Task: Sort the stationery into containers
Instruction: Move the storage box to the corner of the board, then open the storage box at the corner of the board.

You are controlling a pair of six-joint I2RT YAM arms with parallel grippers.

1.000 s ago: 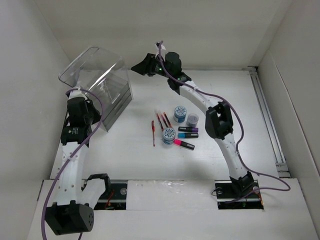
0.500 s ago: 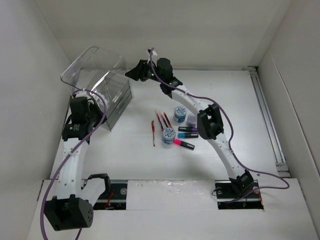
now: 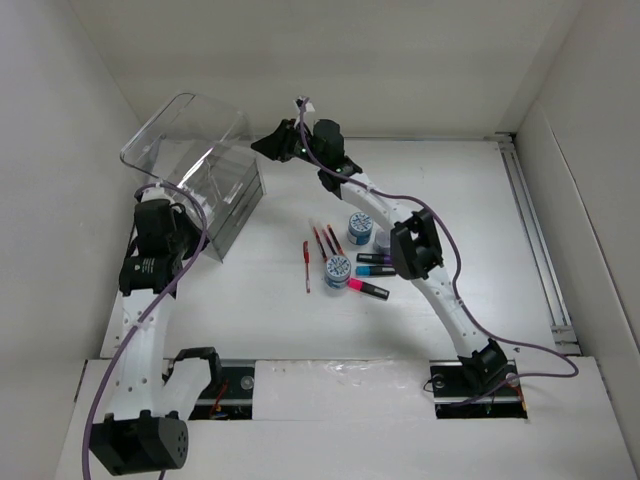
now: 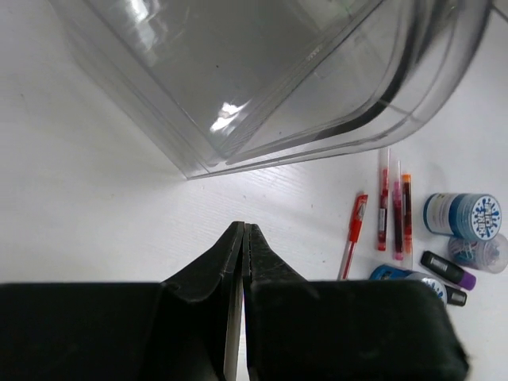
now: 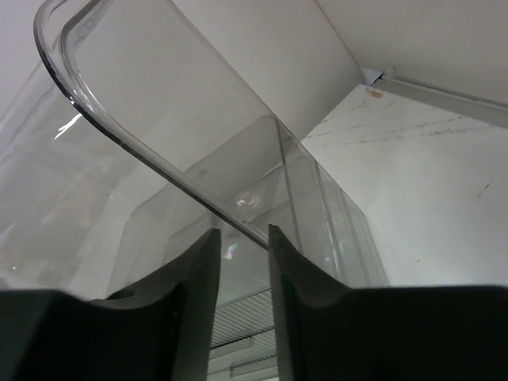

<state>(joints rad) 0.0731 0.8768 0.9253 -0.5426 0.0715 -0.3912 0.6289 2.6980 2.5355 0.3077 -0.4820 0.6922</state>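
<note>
**Clear acrylic box** (image 3: 215, 200): far left of worktop (image 3: 480, 230), curved lid (image 3: 185, 125) raised and tipped back.

**Stationery:** none seen inside. Red pens (image 3: 321, 242), patterned tubs (image 3: 359, 226) and short markers (image 3: 370, 290) clustered mid-worktop, well apart from box.

**Right pincer** (image 5: 242, 238): at lid's free rim, fingers a little apart, rim running into the gap (pinched or merely bracketed: cannot tell).

**Left pincer** (image 4: 243, 238): pressed together, empty, low over bare worktop just beside box's near wall.

**Step in hand, by judgement:** keeping lid open for loading.
- Best done with rim seated deep between the fingers.
- Lid kept well back, with no sideways pull on hinge.
- Left pincer to spread before going for pens (thin, flat-lying, likely to roll).

**Against one second ago:**
- Right elbow swung leftward.
- Right pincer lower and further left along lid.
- Left wrist shifted slightly.
- Stationery unmoved.
</note>
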